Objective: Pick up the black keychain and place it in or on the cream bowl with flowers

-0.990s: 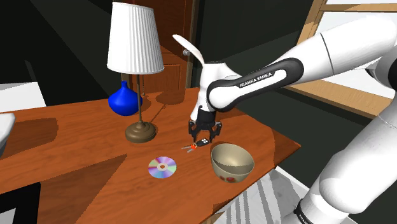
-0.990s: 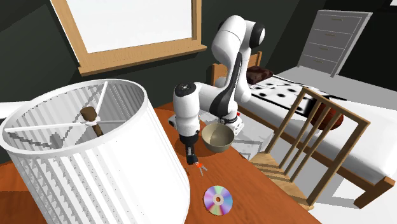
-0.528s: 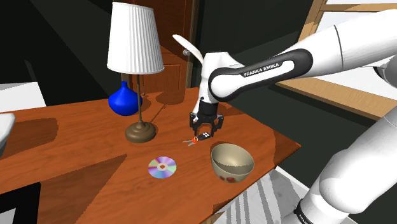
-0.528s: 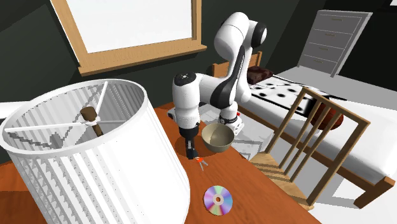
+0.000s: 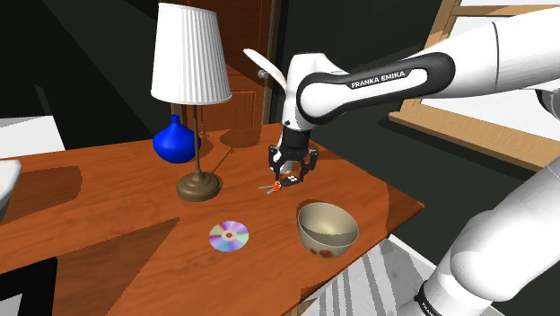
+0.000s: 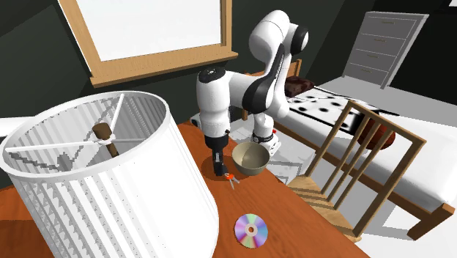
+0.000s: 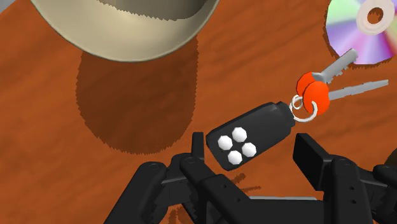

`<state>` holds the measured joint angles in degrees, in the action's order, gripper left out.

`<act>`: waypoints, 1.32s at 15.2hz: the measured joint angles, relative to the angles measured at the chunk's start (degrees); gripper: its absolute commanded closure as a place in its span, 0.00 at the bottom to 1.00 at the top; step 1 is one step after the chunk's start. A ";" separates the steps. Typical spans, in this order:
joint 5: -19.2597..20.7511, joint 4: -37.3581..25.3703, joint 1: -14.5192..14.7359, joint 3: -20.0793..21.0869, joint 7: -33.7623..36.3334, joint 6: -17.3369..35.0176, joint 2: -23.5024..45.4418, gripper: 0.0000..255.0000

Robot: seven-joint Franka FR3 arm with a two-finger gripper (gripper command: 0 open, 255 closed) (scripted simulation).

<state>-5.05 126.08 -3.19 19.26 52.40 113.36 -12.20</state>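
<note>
A black keychain [image 7: 254, 133] in the gripper [image 7: 253, 146], cream bowl [image 7: 127, 25] partly cropped.

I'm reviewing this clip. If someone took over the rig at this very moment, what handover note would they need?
Gripper: shut on the black keychain, clasping the fob. Keys with orange heads trail from its ring.
Cream bowl: upright on the wooden table, close to the gripper, with nothing in it. A shiny disc lies nearby.
Done: the grasp is made, and the keychain appears raised just off the table.
Left: carry it over the bowl, lower it and release.
</note>
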 measured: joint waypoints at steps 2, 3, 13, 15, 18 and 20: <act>-0.06 -1.23 0.02 -0.05 0.06 -1.58 -0.37 1.00; -0.15 -1.63 0.04 -0.10 0.03 -2.33 -0.72 1.00; -2.71 3.03 0.97 -1.57 -1.72 -7.89 -11.14 1.00; -3.70 6.37 1.62 -2.37 -2.46 -9.55 -16.14 1.00; -4.95 11.47 2.87 -3.32 -3.07 -11.92 -23.61 1.00; -5.24 14.31 3.47 -4.37 -3.78 -13.82 -28.30 1.00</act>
<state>-10.28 140.39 0.27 14.89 48.61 99.54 -40.50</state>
